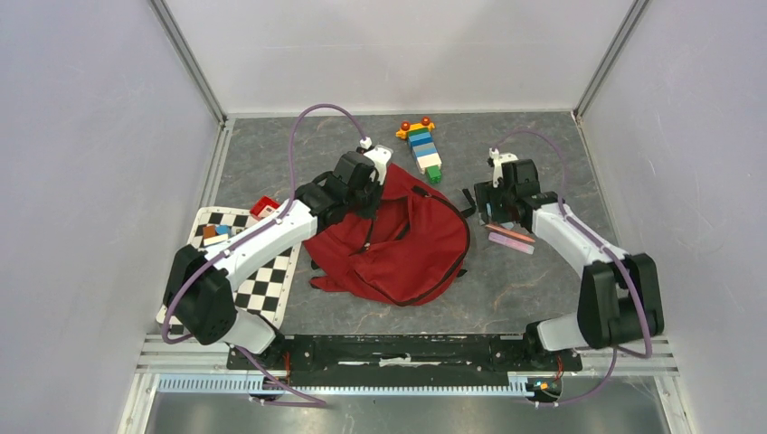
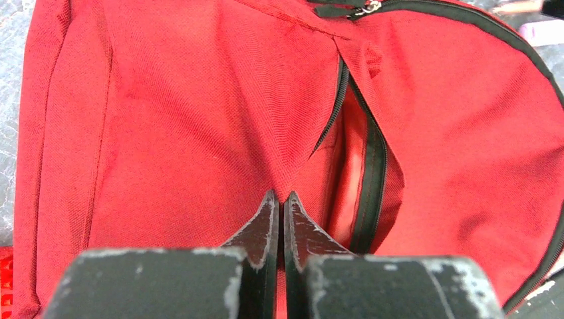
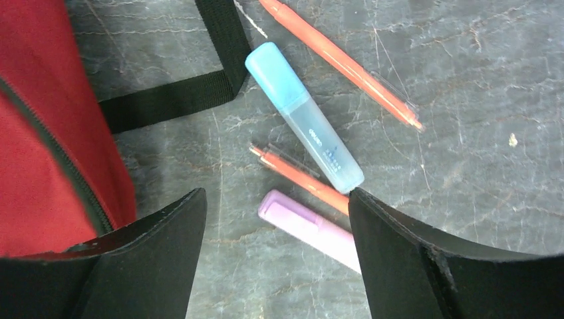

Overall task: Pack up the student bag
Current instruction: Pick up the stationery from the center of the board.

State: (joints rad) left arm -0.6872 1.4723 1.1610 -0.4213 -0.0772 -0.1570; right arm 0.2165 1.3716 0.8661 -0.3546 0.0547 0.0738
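The student bag point(image 1: 398, 246), a dark-red backpack with black zippers, lies flat in the middle of the table. My left gripper point(image 1: 364, 185) is at its far left corner. In the left wrist view its jaws point(image 2: 279, 197) are shut on a pinch of the bag's red fabric point(image 2: 199, 113), beside a partly open zipper point(image 2: 369, 166). My right gripper point(image 1: 503, 206) hovers open to the right of the bag. In the right wrist view point(image 3: 276, 196) it is above a blue highlighter point(image 3: 302, 116), a purple highlighter point(image 3: 306, 226) and two orange pens point(image 3: 339, 60), touching none.
A black bag strap point(image 3: 166, 100) lies on the table beside the pens. A checkered mat point(image 1: 262, 271) at the left carries a small red box point(image 1: 264, 207) and coloured blocks point(image 1: 215, 234). A toy block train point(image 1: 422, 145) lies at the back. Walls enclose the table.
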